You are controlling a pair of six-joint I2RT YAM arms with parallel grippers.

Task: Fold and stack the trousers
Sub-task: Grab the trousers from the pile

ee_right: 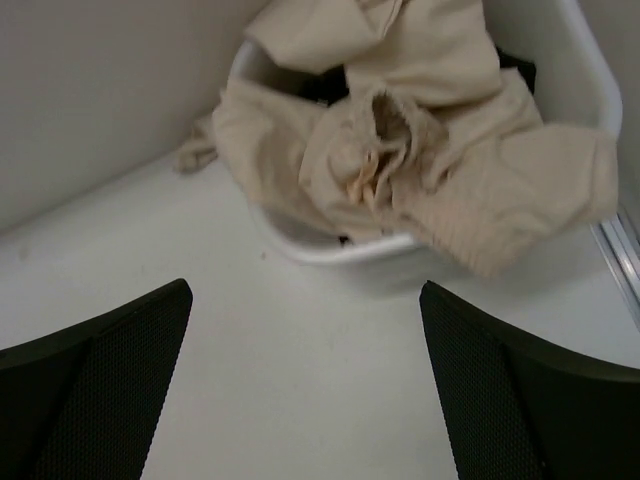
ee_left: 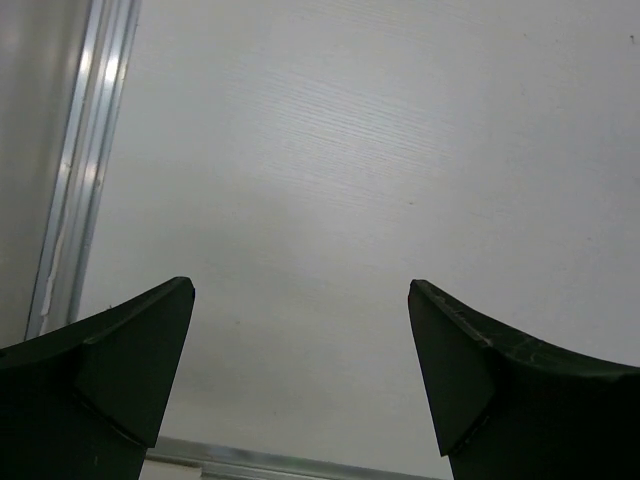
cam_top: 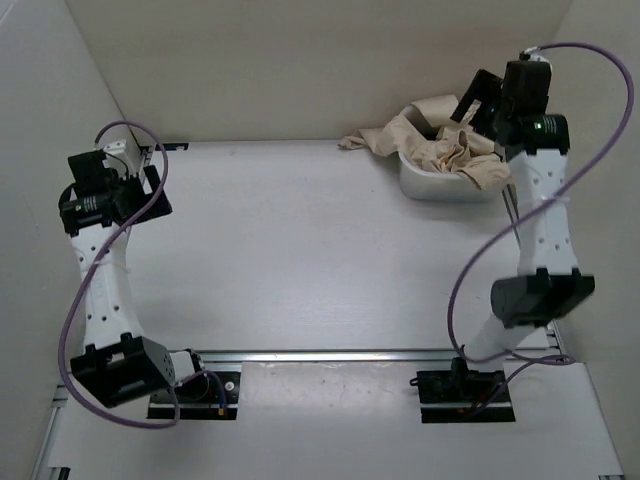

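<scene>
The light beige trousers [cam_top: 450,150] lie crumpled in a white basket [cam_top: 430,186] at the far right, with one leg hanging over its left rim onto the table. In the right wrist view the trousers [ee_right: 400,150] fill the basket [ee_right: 330,250] and drape over its near rim. My right gripper [cam_top: 472,105] is open and empty, high up near the basket; in its wrist view the right gripper [ee_right: 305,288] is just short of the rim. My left gripper [cam_top: 155,190] is open and empty at the far left, and its wrist view shows the left gripper [ee_left: 300,284] over bare table.
A black garment [ee_right: 325,85] shows under the trousers in the basket. White walls close in the table at the back and both sides. An aluminium rail [ee_left: 80,200] runs along the left edge, and another rail [cam_top: 370,355] crosses in front of the arm bases.
</scene>
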